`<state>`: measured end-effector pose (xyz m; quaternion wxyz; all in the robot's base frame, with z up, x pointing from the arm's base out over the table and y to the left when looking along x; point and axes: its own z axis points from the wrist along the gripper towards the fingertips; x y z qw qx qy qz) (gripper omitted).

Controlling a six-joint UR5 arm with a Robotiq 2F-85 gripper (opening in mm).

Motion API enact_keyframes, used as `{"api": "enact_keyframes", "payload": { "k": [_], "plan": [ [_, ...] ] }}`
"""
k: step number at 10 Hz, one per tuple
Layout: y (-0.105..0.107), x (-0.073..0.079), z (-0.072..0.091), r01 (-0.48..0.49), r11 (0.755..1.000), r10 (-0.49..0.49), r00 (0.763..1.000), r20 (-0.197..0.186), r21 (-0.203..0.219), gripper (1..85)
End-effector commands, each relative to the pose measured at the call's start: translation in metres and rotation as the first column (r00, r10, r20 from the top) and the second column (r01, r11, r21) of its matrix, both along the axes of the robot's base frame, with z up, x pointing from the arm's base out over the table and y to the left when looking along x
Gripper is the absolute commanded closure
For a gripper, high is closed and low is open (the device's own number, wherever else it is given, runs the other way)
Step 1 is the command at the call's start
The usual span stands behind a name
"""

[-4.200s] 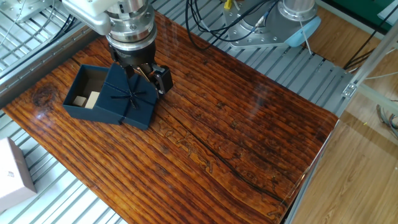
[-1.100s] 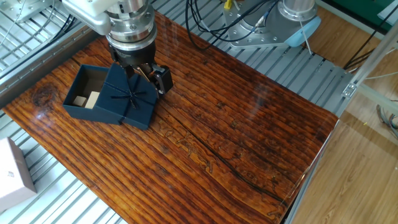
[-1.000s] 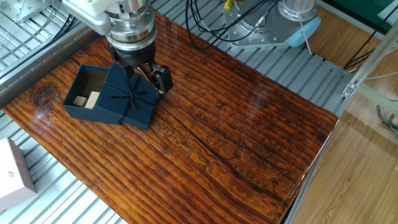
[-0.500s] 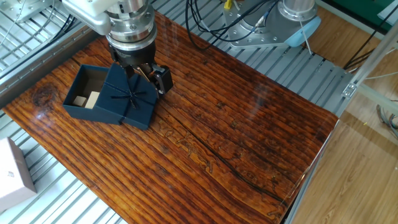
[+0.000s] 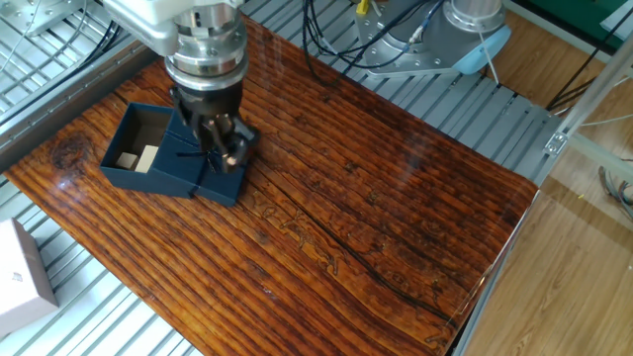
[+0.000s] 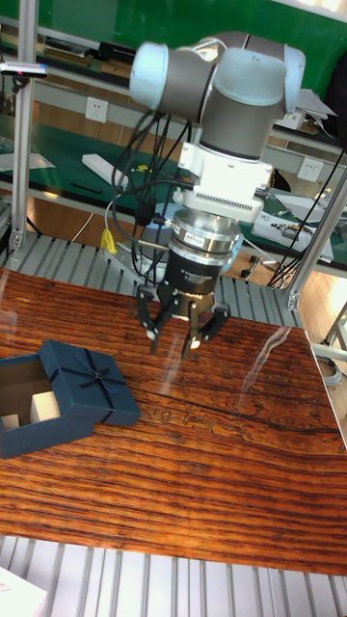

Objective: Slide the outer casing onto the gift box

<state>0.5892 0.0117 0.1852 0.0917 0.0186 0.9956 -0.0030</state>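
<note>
The outer casing (image 5: 201, 170) (image 6: 92, 384), a navy sleeve with a thin ribbon bow, lies on the wooden table with its left end over the gift box. The gift box (image 5: 138, 179) (image 6: 21, 432) sticks out to the left, and its brown inside and pale blocks (image 5: 137, 158) show. My gripper (image 5: 226, 150) (image 6: 181, 339) hangs open above the table with nothing between its fingers. In the tall fixed view it is up and to the right of the casing, clear of it. In the fixed view it hides part of the casing's top.
A plain white box (image 5: 20, 275) sits at the front left, off the wooden table (image 5: 396, 227). A second arm's base (image 5: 465, 30) and cables stand behind the table. Slatted metal framing surrounds the tabletop.
The gripper has left the casing's right edge, and it now overlaps the casing in the fixed view. The casing and the gift box have not moved.
</note>
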Motion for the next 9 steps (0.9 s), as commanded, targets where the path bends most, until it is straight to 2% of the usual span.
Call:
{"api": "enact_keyframes", "payload": {
  "k": [1, 2, 3, 4, 5, 6, 7, 8, 9],
  "plan": [
    [0.013, 0.012, 0.004, 0.021, 1.0, -0.021, 0.998, 0.051, 0.011, 84.3],
    [0.021, 0.007, 0.004, 0.024, 0.999, -0.025, 0.999, 0.026, 0.03, 84.3],
    [0.04, -0.002, 0.002, 0.042, 0.994, -0.041, 0.999, -0.01, 0.096, 84.3],
    [0.038, -0.009, -0.004, -0.029, 0.996, 0.031, 0.999, -0.03, 0.081, 84.3],
    [0.036, -0.012, -0.01, -0.083, 0.995, 0.085, 0.996, -0.029, 0.048, 84.3],
    [0.027, -0.02, -0.015, -0.138, 0.99, 0.137, 0.99, -0.041, -0.017, 84.3],
    [0.016, -0.031, -0.019, -0.217, 0.972, 0.21, 0.975, -0.078, -0.093, 84.3],
    [0.01, -0.039, -0.022, -0.288, 0.947, 0.274, 0.955, -0.112, -0.14, 84.3],
    [0.008, -0.042, -0.025, -0.357, 0.918, 0.339, 0.933, -0.123, -0.174, 84.3]
  ]
}}
